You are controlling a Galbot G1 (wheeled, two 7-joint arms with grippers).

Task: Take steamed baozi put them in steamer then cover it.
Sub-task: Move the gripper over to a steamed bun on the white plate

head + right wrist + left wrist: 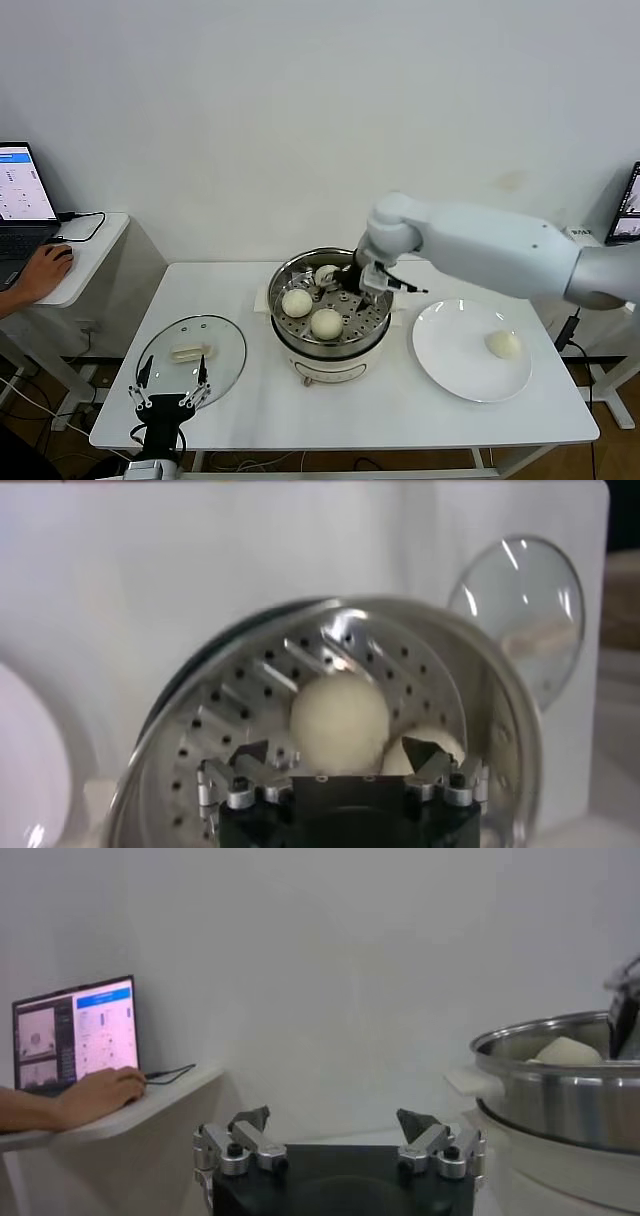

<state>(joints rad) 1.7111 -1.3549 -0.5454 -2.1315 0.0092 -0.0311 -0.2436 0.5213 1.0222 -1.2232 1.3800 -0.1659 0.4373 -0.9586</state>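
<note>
Left gripper (170, 395) sits nearest the head camera, raised over the front edge of the table (250, 410), its fingers spread wide apart with nothing between them; its wrist view confirms the wide gap. Just beyond it the cover (191, 357) lies flat on the table, handle up, to the left of the steamer (328, 312) and not touching it. Steamer stands at the middle of the table, uncovered, perforated tray visible. Two steamed baozi (297, 302) rest on the tray toward its front and left, close together; a third pale bun is partly visible at the back of the tray, beside the gripper there. Right gripper (352, 281) is held over the rear right part of the tray, arm reaching in from the right; its wrist view shows the fingers (250, 757) spread apart and clasping nothing, with a bun on the tray directly beyond them and a second bun beside it. White plate (450, 375) lies to the right of the steamer, near but apart from it, carrying one remaining bun toward its right side. Side desk (95, 255) at far left holds a laptop (22, 195), with a person's hand (42, 272) resting on the desk
</note>
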